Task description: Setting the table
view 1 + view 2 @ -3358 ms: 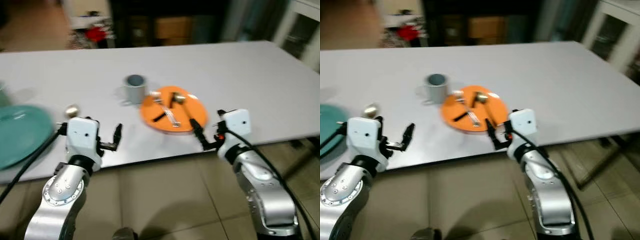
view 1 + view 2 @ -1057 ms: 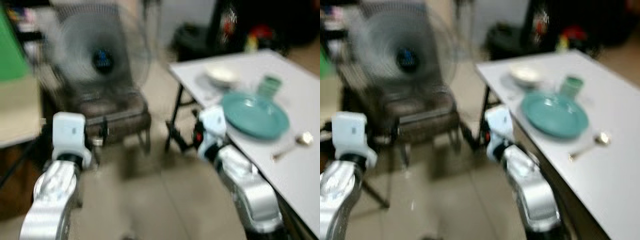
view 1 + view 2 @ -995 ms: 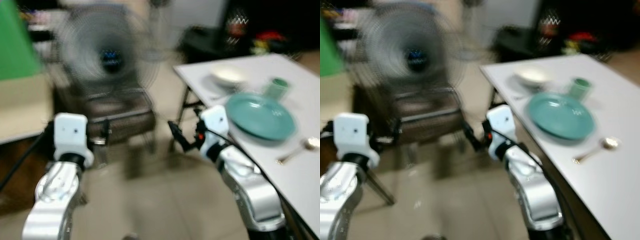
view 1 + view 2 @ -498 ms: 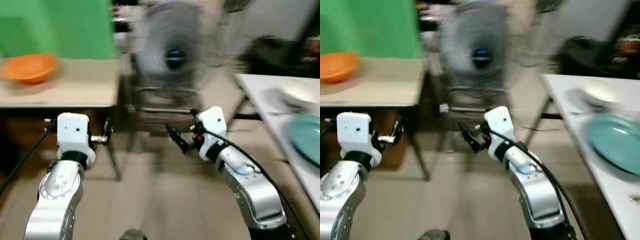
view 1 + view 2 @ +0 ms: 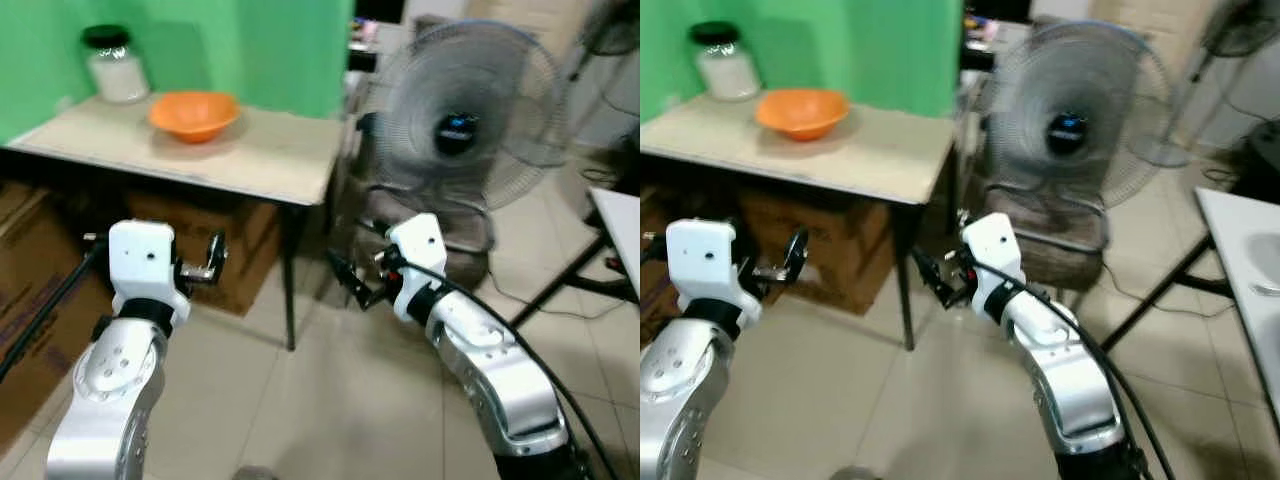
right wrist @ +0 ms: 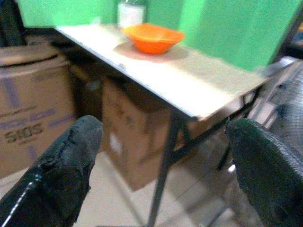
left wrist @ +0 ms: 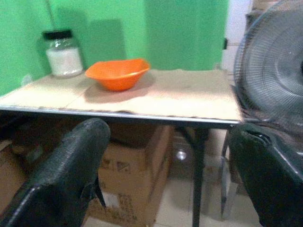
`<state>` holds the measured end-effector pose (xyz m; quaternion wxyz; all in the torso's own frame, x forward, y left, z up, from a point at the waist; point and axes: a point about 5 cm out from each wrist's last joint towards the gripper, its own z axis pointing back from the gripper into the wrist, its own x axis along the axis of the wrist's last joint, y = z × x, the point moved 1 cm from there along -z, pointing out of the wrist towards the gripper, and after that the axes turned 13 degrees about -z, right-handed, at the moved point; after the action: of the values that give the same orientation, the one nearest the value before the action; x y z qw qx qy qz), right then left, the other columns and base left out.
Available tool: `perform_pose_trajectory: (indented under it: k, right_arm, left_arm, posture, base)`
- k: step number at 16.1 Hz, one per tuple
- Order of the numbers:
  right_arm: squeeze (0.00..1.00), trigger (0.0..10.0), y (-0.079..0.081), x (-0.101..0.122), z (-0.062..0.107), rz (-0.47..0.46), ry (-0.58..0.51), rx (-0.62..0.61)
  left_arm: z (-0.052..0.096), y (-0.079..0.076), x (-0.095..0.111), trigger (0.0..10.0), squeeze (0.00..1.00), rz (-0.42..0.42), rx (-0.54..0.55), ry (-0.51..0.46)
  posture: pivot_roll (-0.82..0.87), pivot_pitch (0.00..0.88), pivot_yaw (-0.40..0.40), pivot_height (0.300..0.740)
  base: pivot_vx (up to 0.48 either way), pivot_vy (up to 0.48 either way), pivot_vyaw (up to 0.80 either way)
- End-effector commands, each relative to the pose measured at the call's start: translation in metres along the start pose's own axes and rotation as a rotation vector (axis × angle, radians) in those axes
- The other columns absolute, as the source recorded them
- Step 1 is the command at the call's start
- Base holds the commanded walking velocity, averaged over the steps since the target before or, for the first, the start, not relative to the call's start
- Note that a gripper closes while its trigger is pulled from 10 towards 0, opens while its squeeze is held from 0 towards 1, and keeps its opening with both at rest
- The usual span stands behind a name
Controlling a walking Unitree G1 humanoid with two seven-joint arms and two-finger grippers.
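Both grippers released and holding nothing, facing a side table with an orange bowl.

The left gripper (image 5: 213, 262) and right gripper (image 5: 345, 282) hang over the tiled floor (image 5: 330, 400), fingers spread. Beyond them, cardboard boxes (image 5: 235, 255) sit under the side table (image 5: 270, 160); the orange bowl (image 5: 194, 114) rests on top, a white-filled jar (image 5: 112, 66) just behind, and a fan (image 5: 465, 120) stands beside the table.

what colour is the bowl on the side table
Orange. The bowl shows best in the left wrist view, beside a black-lidded jar.
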<state>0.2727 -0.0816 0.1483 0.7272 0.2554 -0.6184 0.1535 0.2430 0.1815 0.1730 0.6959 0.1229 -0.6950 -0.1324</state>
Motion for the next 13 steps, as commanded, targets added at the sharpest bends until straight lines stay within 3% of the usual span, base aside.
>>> perform_pose_trajectory:
  k: [1, 5, 8, 13]
  right_arm:
    - [1.0, 10.0, 0.0017, 0.0019, -0.0011, 0.002, -0.004, 0.02]
    - [1.0, 10.0, 0.0021, 0.0014, -0.0023, 0.003, -0.001, 0.031]
    - [1.0, 10.0, -0.0037, 0.0009, -0.0024, -0.034, -0.001, -0.006]
    - [1.0, 10.0, -0.0058, 0.005, 0.0012, 0.009, -0.008, -0.007]
  left_arm:
    - [0.0007, -0.0017, 0.0004, 10.0, 0.0, 0.006, -0.009, -0.003]
    - [0.0025, 0.0012, -0.0013, 10.0, 0.0, 0.004, 0.003, 0.0]
    - [0.0018, 0.0028, -0.0016, 10.0, 0.0, 0.004, 0.01, -0.003]
    - [-0.0007, 0.0018, -0.0005, 10.0, 0.0, 0.009, 0.005, -0.011]
  posture:
    - [0.13, 0.0, -0.067, 0.74]
    - [0.13, 0.0, -0.081, 0.74]
    - [0.13, 0.0, -0.08, 0.74]
    - [0.12, 0.0, -0.08, 0.74]
  base:
    - [0.292, 0.0, 0.8]
    - [0.303, 0.0, 0.8]
    - [0.304, 0.0, 0.0]
    - [0.304, 0.0, 0.0]
